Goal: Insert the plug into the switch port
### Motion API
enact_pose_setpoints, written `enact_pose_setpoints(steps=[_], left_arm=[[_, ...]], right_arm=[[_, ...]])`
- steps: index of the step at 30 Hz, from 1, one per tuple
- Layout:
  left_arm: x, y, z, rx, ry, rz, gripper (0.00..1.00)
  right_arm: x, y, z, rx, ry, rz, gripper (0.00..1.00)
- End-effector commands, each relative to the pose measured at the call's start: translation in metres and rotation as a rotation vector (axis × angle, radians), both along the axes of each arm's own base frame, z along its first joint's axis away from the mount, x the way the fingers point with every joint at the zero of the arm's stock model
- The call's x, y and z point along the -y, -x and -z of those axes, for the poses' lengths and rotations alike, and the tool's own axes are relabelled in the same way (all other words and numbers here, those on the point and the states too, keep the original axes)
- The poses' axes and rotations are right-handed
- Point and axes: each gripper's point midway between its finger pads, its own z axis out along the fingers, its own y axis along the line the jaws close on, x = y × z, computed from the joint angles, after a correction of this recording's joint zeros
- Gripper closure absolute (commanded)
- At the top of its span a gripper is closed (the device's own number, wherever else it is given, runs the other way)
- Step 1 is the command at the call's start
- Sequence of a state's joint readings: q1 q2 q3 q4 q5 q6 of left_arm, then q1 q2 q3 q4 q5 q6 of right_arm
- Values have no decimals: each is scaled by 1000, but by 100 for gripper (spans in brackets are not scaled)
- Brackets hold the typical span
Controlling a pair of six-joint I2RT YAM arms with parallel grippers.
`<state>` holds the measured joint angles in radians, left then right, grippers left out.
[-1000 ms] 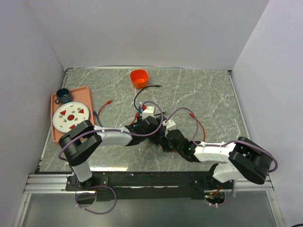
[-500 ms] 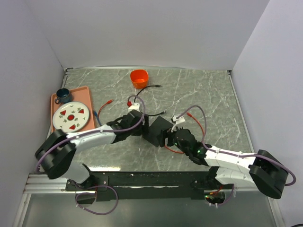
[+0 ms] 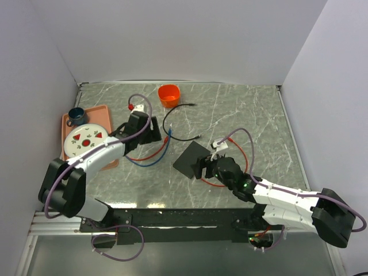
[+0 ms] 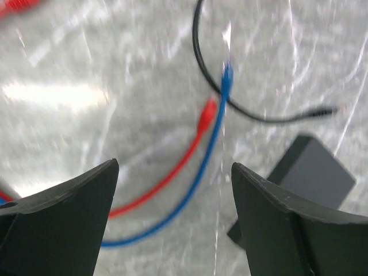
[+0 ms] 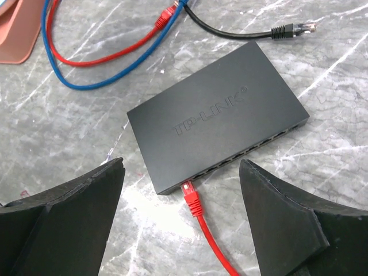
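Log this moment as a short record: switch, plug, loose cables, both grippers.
switch: black, lying flat, port edge toward the right wrist camera
red plug: in an end port of that edge; full seating unclear
loose cables: black cable, blue cable, second red cable, ends free near the switch
left gripper: open, empty, above the loose cables
right gripper: open, empty, facing the plug

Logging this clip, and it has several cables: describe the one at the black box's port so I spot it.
Find the black box mid-table, before the right gripper. A red cable leaves its near edge toward that gripper; the blue cable, black cable and second red cable lie loose beyond it.
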<state>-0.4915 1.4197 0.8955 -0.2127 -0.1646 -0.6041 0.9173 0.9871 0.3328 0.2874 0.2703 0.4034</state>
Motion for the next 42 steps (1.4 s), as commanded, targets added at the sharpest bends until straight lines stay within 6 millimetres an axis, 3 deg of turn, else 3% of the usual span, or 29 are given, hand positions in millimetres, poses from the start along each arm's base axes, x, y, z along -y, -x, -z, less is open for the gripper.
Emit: enact_pose_setpoints(steps=[1, 11, 13, 14, 19, 26, 33, 37, 39, 40, 42], left_arm=[[3, -27, -13, 23, -24, 62, 16], [44, -55, 10, -12, 28, 172, 27], [55, -62, 6, 3, 15, 202, 29], [54, -65, 18, -17, -22, 193, 29], [76, -75, 26, -20, -94, 228, 33], [66, -91, 49, -40, -224, 159, 41], [75, -96, 67, -55, -216, 181, 49], [82, -95, 75, -61, -203, 211, 69], [84, -96, 70, -47, -196, 212, 79], [83, -96, 61, -31, -189, 205, 90], [84, -101, 43, 4, -183, 196, 99]], right_arm=[[0, -7, -17, 20, -29, 33, 11], [6, -6, -16, 11, -28, 50, 9], [5, -5, -17, 10, -32, 46, 9], [6, -4, -15, 5, -31, 48, 9], [9, -5, -12, 5, -9, 61, 9], [16, -6, -15, 22, 2, 76, 7], [20, -7, -12, 24, 23, 85, 7], [21, -7, -12, 25, 27, 86, 7], [22, -7, -13, 26, 27, 89, 7], [22, -7, -14, 28, 27, 89, 7], [22, -7, -15, 30, 28, 86, 7]])
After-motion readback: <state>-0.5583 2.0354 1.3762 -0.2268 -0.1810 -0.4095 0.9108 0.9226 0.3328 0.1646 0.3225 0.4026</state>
